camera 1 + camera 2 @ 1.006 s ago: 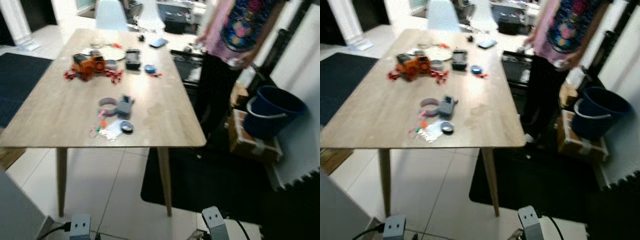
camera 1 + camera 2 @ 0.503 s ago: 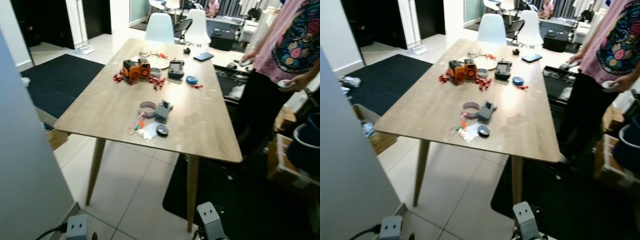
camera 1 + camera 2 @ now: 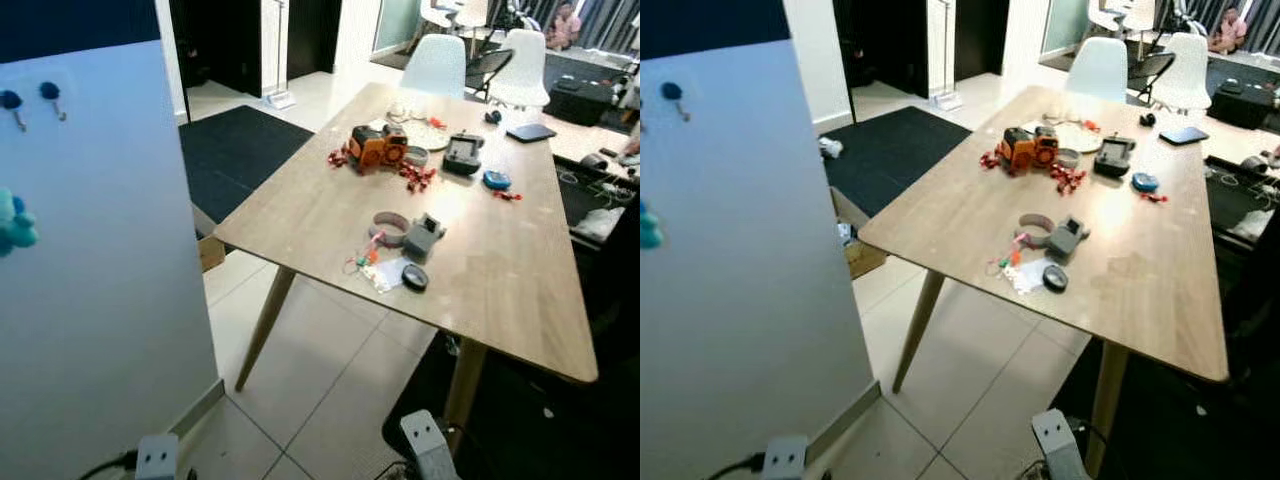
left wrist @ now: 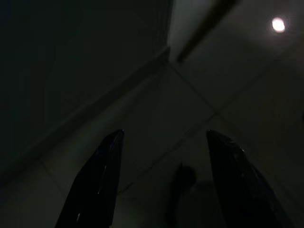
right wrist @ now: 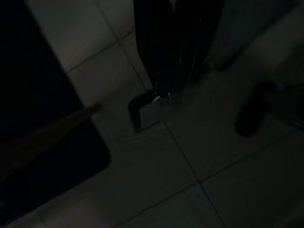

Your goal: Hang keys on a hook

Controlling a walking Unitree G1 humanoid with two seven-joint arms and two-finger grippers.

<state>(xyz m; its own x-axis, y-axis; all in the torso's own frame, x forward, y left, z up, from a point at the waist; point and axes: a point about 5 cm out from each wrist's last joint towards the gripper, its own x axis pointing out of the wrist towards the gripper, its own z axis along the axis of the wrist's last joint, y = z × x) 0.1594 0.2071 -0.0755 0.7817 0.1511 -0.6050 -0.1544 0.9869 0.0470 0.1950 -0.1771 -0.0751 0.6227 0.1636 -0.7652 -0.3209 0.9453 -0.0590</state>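
A small bunch of keys [image 3: 378,268] with coloured tags and a black fob [image 3: 414,277] lies near the front edge of the wooden table [image 3: 320,210]. On the left stands a white panel [image 3: 100,270] carrying two blue-knobbed hooks [image 3: 47,92] near its top and a teal object [image 3: 12,222] hanging lower down. Both arms hang low by the tiled floor. My left gripper [image 4: 166,185] is open with nothing between its fingers. In the dark right wrist view, my right gripper [image 5: 168,92] has its fingers pressed together.
An orange toy vehicle [image 3: 376,146], a tape roll [image 3: 386,224], a grey gadget [image 3: 424,238] and other small items lie on the table. White chairs [image 3: 440,66] stand at its far end. A dark rug [image 3: 240,150] lies beyond the panel and a black mat [image 3: 560,430] to the right.
The camera has swung left: the white panel with hooks has come into view on the left and the person has left the frame. The things on the table lie as before.
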